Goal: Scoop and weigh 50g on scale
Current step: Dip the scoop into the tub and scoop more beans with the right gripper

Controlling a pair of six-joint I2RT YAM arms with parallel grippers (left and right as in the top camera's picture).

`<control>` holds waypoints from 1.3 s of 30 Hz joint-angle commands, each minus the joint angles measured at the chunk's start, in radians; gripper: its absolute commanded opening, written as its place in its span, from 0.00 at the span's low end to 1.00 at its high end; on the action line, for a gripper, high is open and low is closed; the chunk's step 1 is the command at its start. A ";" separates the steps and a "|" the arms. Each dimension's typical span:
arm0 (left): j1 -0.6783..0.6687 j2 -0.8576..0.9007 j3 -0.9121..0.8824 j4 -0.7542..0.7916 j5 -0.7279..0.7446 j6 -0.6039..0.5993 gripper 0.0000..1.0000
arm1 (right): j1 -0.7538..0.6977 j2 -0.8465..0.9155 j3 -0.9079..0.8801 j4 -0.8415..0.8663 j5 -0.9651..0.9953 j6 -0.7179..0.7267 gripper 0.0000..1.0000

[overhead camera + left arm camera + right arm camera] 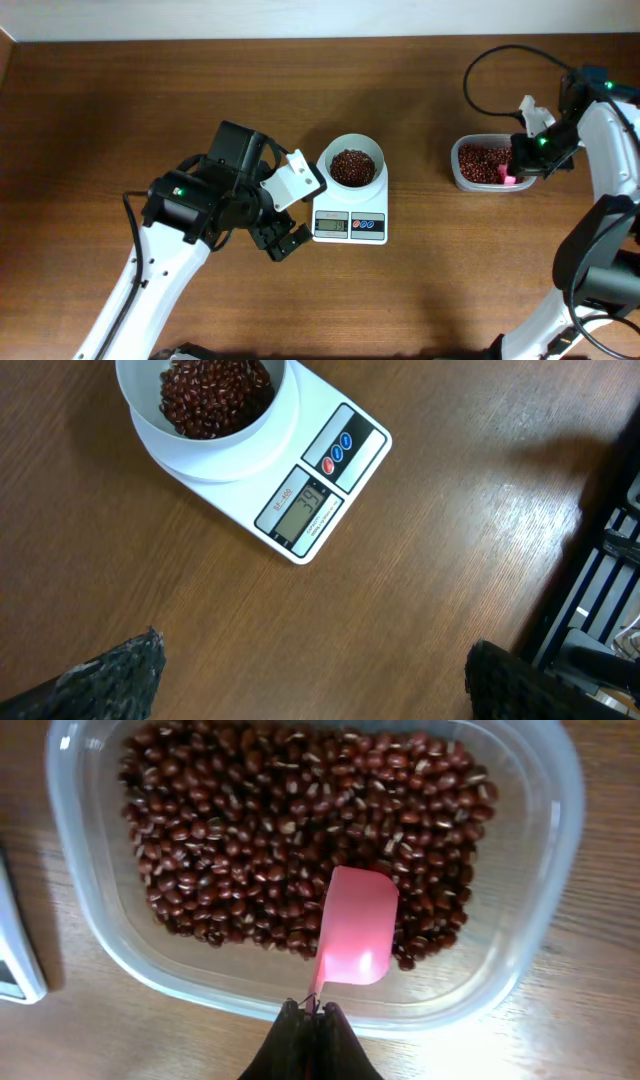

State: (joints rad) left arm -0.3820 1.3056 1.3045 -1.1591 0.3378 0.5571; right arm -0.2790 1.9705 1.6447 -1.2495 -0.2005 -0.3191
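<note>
Brown wood-grain table [150, 100] carries everything here. Near its middle sits the scale [350, 226], a small white rectangle with its grey display [300, 510] and its red and blue buttons [335, 455] facing the robot's side. A round white bowl [352, 150] stands on the scale's platform, behind the display, and it holds a heap of dark red beans [212, 395] (the digits on the display read 39).

The left gripper [282, 240] hovers just left of the scale, well above the wood. Its jaws are spread wide and grasp nothing, and both dark fingertips [115, 670] show at the bottom corners of the wrist view with bare table between them.

Well apart to the right stands a clear plastic tub [458, 165] of the same red beans. The right gripper [312, 1020] hangs over the tub's near edge with its jaws pressed together, pinching the thin handle of a pink scoop [357, 927]. The scoop's head rests on the beans, close to the tub's near wall.
</note>
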 commanded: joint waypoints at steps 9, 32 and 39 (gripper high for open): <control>0.003 0.005 -0.002 0.002 0.014 0.012 0.99 | -0.011 0.016 -0.097 0.031 -0.240 -0.048 0.04; 0.003 0.005 -0.002 0.002 0.014 0.012 0.99 | -0.213 0.017 -0.274 0.159 -0.657 -0.066 0.04; 0.003 0.005 -0.002 0.002 0.014 0.012 0.99 | -0.212 0.018 -0.285 0.177 -0.681 -0.066 0.04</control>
State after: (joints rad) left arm -0.3820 1.3056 1.3045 -1.1587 0.3374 0.5571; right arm -0.5022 1.9743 1.3750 -1.0760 -0.8410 -0.3767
